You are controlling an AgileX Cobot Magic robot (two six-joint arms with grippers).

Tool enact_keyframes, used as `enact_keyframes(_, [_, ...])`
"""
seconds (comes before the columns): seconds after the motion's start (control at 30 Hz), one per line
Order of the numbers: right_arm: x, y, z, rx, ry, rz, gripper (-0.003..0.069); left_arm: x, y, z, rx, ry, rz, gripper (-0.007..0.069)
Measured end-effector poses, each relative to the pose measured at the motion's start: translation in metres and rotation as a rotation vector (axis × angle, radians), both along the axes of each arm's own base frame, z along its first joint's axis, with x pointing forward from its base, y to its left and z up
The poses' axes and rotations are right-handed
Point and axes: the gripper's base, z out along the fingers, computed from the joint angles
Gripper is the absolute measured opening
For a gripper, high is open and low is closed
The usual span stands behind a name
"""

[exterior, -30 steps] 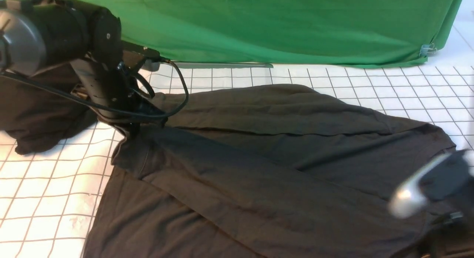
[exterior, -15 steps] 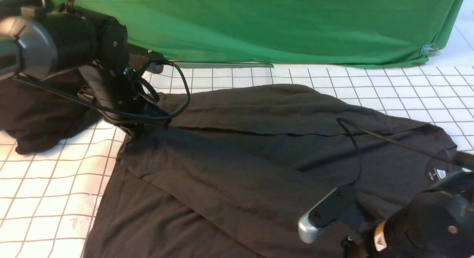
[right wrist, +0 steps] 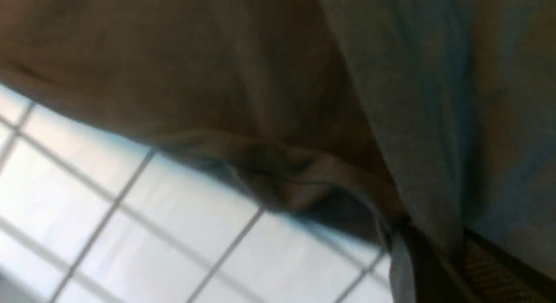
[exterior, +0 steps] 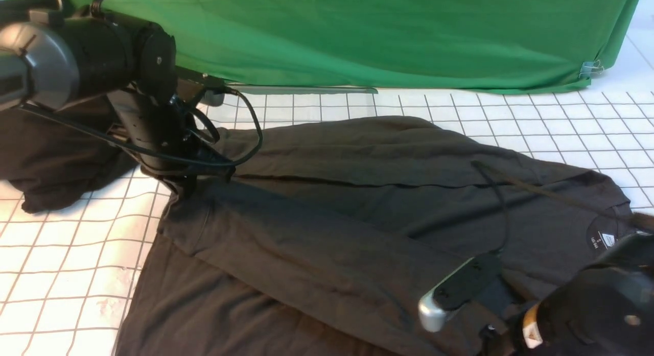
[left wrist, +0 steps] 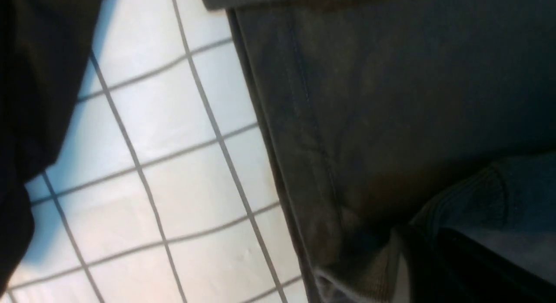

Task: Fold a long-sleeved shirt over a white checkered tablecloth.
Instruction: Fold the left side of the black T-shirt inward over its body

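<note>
The long-sleeved shirt lies spread on the white checkered tablecloth, front up, with its neck label at the right. My left gripper reaches down onto the shirt's far left corner. In the left wrist view the left gripper is shut on a ribbed edge of the shirt. My right arm hangs low over the near right edge, its fingers hidden in the front view. Bunched shirt fabric runs into the shut right gripper, slightly raised off the tablecloth.
A blacker plain garment lies heaped at the far left behind my left arm. A green cloth hangs along the back, pinned by a clip at its right end. A black cable trails over the shirt.
My right arm swung in from the right edge to the shirt's near right edge, uncovering the neck label, and its jaws closed on fabric. The left arm shifted down slightly, still gripping.
</note>
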Motion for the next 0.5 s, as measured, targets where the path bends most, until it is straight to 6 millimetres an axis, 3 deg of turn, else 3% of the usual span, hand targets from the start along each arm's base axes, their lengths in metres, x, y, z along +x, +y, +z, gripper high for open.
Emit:
enact_keyframes(0.2, [-0.017,-0.008,0.015,0.009,0.027,-0.021,0.005,-0.003,0.001,-0.001,0.01,0.039,0.007,0.0017])
enact_keyframes(0.37, [-0.031,-0.007,0.009,-0.009,0.056,0.007,0.0095,-0.004,0.001,-0.001,0.006,0.046,0.01,0.0017])
enact_keyframes(0.5, [-0.04,-0.006,0.002,-0.023,0.085,0.005,0.0174,-0.004,0.001,-0.001,0.004,0.047,0.011,0.0017])
